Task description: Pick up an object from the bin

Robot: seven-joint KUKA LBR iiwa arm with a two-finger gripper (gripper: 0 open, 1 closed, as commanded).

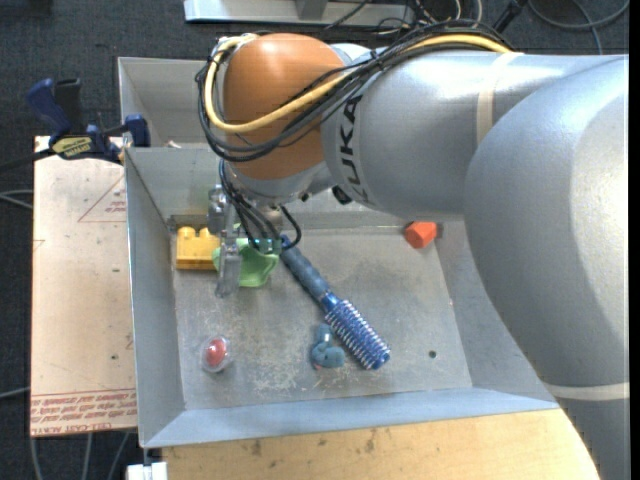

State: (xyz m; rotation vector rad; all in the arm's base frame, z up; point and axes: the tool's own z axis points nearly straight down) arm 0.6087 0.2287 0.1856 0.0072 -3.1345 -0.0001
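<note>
Grasp step, by my reading: the end effector sits low at the green translucent plastic piece, beside the yellow plastic block. I cannot tell whether it is clenched or released. Next it needs a sure grip, then a straight lift.

In bin: block just left of cup; brush right of cup; ball front-left.

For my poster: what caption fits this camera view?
The gripper over a green thing beside a yellow block, blue brush nearby.
</note>
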